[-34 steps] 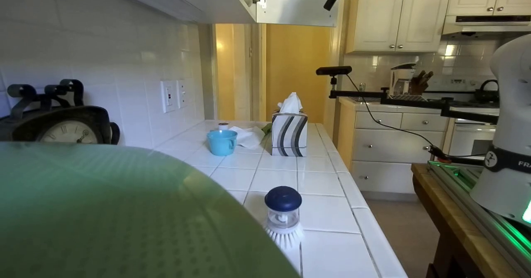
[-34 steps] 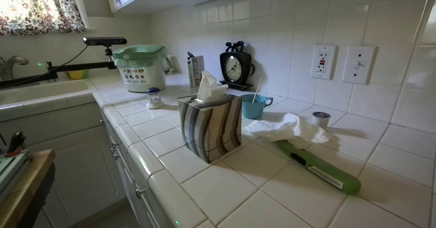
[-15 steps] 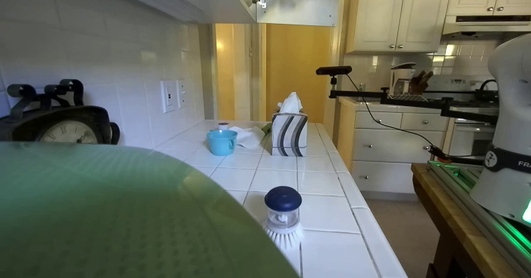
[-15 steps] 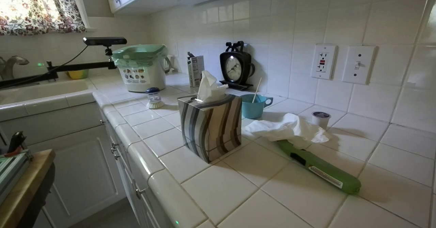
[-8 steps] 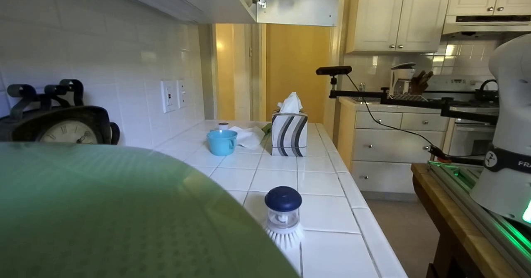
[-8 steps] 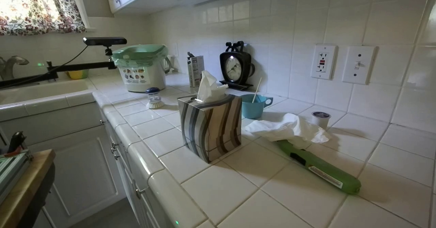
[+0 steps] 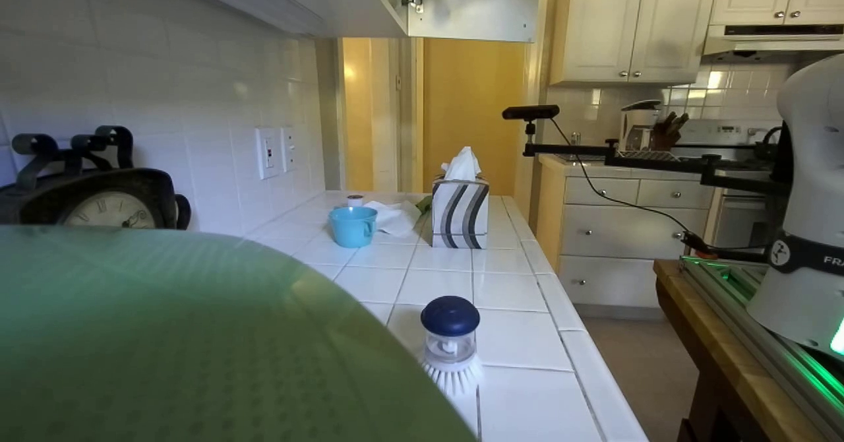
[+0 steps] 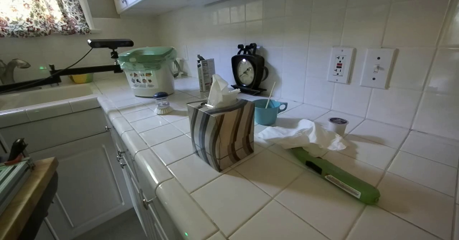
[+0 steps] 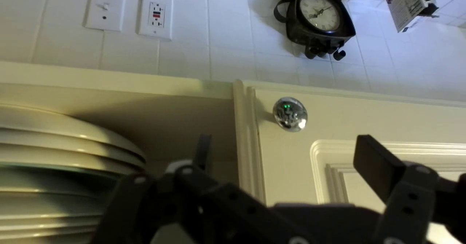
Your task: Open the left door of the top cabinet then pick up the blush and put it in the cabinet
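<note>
The blush is a small round jar-like brush with a dark blue domed lid (image 7: 450, 316) and white bristled base. It stands upright on the tiled counter in both exterior views (image 8: 161, 103); the wrist view does not show it. The top cabinet (image 7: 316, 0) hangs above the counter. One of its doors (image 7: 475, 3) stands open. In the wrist view, which stands upside down, the open compartment holds stacked plates (image 9: 54, 138), beside a closed door (image 9: 287, 178) with a round knob (image 9: 290, 114). My gripper (image 9: 284, 144) is open and empty in front of the cabinet.
A striped tissue box (image 7: 460, 214), light blue mug (image 7: 353, 225), black clock (image 8: 247, 70) and green-lidded bin (image 8: 148, 71) stand on the counter. A green tool (image 8: 337, 177) and crumpled tissue (image 8: 304, 134) lie there. A camera on a black bar (image 7: 567, 150) reaches toward the counter.
The dark gripper part seen by the open cabinet door has moved up out of that view. A dark shape now shows beside the arm at the right. The blush and the open door are unmoved.
</note>
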Tool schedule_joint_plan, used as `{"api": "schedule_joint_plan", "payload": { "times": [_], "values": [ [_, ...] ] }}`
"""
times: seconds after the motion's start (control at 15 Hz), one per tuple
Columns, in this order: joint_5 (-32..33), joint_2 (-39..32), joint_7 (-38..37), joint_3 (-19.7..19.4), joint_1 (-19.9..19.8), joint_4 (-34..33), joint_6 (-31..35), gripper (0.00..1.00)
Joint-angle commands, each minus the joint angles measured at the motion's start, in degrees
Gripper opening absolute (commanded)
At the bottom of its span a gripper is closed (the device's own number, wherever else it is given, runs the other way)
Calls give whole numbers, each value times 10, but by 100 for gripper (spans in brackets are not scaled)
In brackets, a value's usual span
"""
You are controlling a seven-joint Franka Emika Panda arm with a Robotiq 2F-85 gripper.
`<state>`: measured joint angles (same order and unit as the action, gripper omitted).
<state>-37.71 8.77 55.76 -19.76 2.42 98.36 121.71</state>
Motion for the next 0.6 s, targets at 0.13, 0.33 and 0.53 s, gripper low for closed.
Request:
{"api": "schedule_joint_plan", "payload": {
  "times": [0.13, 0.33, 0.53],
  "values": [
    [-87, -38, 100, 18, -38, -51, -31, 100],
    [-118, -52, 132, 26, -54, -65, -48, 100],
    [-133, -66, 156, 36, -67, -79, -60, 100]
  ]
}}
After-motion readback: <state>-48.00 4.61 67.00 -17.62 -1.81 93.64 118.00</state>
